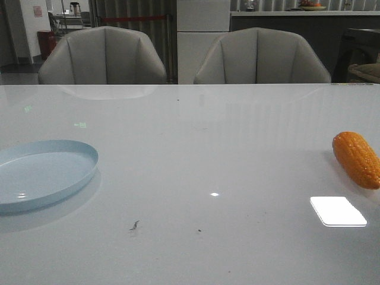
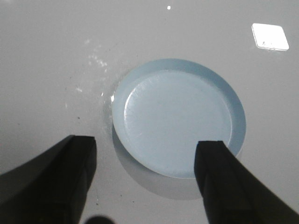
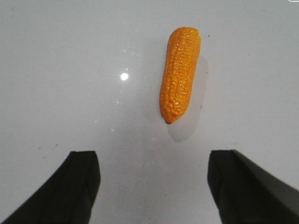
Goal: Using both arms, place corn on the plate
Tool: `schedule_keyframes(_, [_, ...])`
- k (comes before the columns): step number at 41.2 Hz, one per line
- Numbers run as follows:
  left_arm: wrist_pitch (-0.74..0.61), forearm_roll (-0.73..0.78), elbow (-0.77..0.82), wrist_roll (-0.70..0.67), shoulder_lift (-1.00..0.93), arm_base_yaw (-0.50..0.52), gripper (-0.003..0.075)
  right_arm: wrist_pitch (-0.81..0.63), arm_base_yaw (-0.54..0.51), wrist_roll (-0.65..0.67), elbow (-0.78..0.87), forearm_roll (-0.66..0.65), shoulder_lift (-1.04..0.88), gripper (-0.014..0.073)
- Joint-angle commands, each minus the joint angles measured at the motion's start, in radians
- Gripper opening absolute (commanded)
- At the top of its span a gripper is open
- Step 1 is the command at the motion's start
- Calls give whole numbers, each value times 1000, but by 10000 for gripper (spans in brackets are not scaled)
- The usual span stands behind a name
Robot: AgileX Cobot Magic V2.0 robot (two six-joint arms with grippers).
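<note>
The orange-yellow corn (image 1: pixel 357 159) lies on the white table near its right edge. In the right wrist view the corn (image 3: pixel 180 73) lies ahead of my right gripper (image 3: pixel 152 156), its tapered end toward the fingers; the gripper is open, empty and apart from the corn. The pale blue plate (image 1: pixel 65 151) sits empty at the table's left. In the left wrist view the plate (image 2: pixel 140 79) lies just ahead of my left gripper (image 2: pixel 145 147), which is open and empty above the table. Neither arm shows in the front view.
The white glossy table (image 1: pixel 196 148) carries bright light reflections (image 1: pixel 337 211) and small dark specks (image 1: pixel 135 225). Two grey chairs (image 1: pixel 104 56) stand behind the far edge.
</note>
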Motion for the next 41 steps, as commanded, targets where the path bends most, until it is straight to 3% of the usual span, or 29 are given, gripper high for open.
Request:
schedule_keyframes(1, [-21, -11, -82, -55, 102, 23, 511, -48, -2, -2, -36, -2, -1, 593])
schedule_keyframes(11, [94, -32, -289, -57, 410, 95, 511, -44, -2, -2, -36, -1, -1, 593])
schedule_keyframes(23, [236, -30, -532, -57, 714, 101, 510, -40, -2, -2, -36, -1, -1, 593])
schedule_keyframes(41, [292, -28, -615, -39, 915, 101, 508, -40, -2, -2, -36, -1, -1, 593])
